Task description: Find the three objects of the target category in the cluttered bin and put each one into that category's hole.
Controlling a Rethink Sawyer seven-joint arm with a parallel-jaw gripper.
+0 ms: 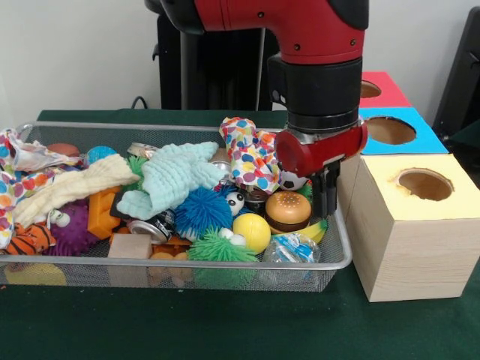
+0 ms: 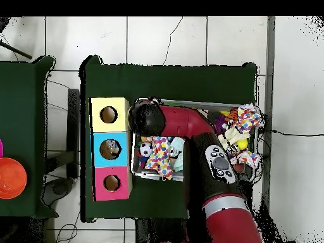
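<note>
At the bin's right end, the hand (image 1: 325,196) hangs low just inside the wire rim, beside the yellow-topped box (image 1: 411,225); whether its fingers are apart or together cannot be told. Just left of it lie a toy burger (image 1: 288,209) and yellow ball (image 1: 252,230), crowded by clutter filling the bin (image 1: 172,262).

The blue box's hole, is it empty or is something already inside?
Not empty, it seems: in the overhead view the blue box shows something pale and mottled inside its hole. What it is cannot be told.
</note>
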